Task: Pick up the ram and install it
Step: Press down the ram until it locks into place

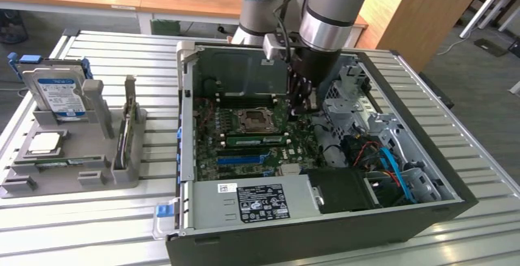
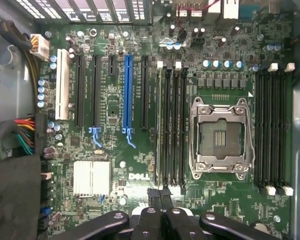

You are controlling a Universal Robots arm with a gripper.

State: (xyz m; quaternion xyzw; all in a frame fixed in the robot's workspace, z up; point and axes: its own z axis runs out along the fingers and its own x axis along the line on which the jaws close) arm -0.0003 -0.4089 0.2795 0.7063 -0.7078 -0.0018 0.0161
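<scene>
From my remote seat, I start at the exterior view's left: a grey plastic parts holder point(image 1: 73, 168) sits on the slatted metal table point(image 1: 106, 223). It carries an upright blue-labelled hard drive point(image 1: 58, 95) and a square silver-topped processor chip point(image 1: 46, 143). A thin stick stands on edge in its right-hand slot point(image 1: 123, 141); I can't tell what that is.

Further right lies the open black computer case point(image 1: 325, 217), motherboard facing up. The ram, a long green circuit-board stick point(image 1: 254, 139), lies in a slot just below the empty processor socket point(image 1: 255, 120); in the wrist view it stands in the bank of slots beside the socket point(image 2: 164, 127).

The grey arm reaches down into the case beside the socket, and the black claw point(image 2: 162, 212) has its fingers point(image 2: 151, 220) pressed together, pinching nothing, hovering over the board near the slot ends.
</scene>
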